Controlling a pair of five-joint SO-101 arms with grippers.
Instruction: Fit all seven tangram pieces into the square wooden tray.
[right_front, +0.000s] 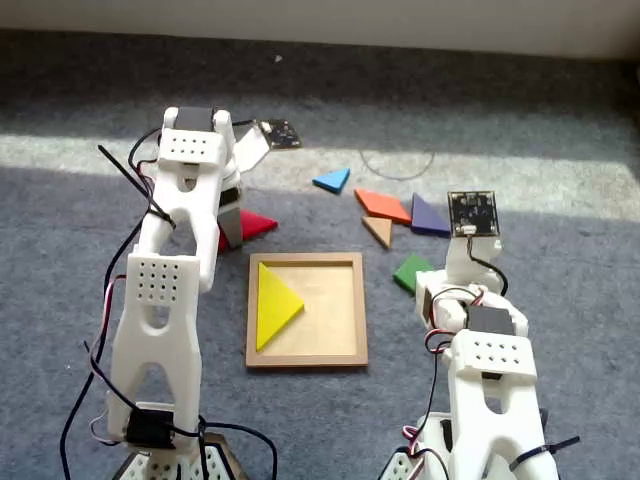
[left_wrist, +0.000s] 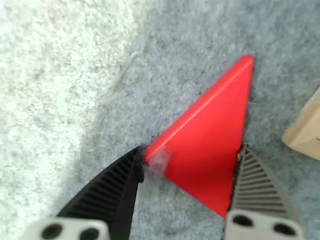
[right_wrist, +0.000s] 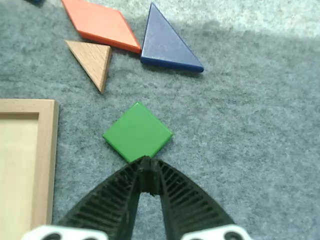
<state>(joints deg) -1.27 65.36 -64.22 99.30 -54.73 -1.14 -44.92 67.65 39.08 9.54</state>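
In the high view the square wooden tray (right_front: 305, 360) lies at the centre of the frame with one piece seated, the yellow triangle (right_front: 275, 303), against its left wall. Six pieces are on the carpet. The red triangle (right_front: 257, 224) is just above the tray's upper left corner, half covered by the left arm (right_front: 185, 220). The light-blue triangle (right_front: 333, 180), orange parallelogram (right_front: 383, 204), dark-blue triangle (right_front: 428, 215) and wooden triangle (right_front: 379, 230) sit in the upper middle. The green square (right_front: 411, 271) is right of the tray, in front of the right arm (right_front: 485, 360). The right fingertips are masked by the arm here.

In the left wrist view the left gripper (left_wrist: 192, 152) straddles the red triangle, one fingertip at a corner and the other on an edge. It appears clamped on the piece, which lies flat on the carpet. The step in hand looks like the second piece's pick-up. The next move calls for a lift, a carry to the tray corner (left_wrist: 305, 135) nearby, and a turn so a long edge meets the yellow one. How firm the grip is cannot be made out, and the triangle's near corner is hidden.

In the right wrist view the right gripper (right_wrist: 146, 167) is pinched together and empty, its tips just beside a corner of the green square. The tray's rim (right_wrist: 45, 160) is cut off at the edge.
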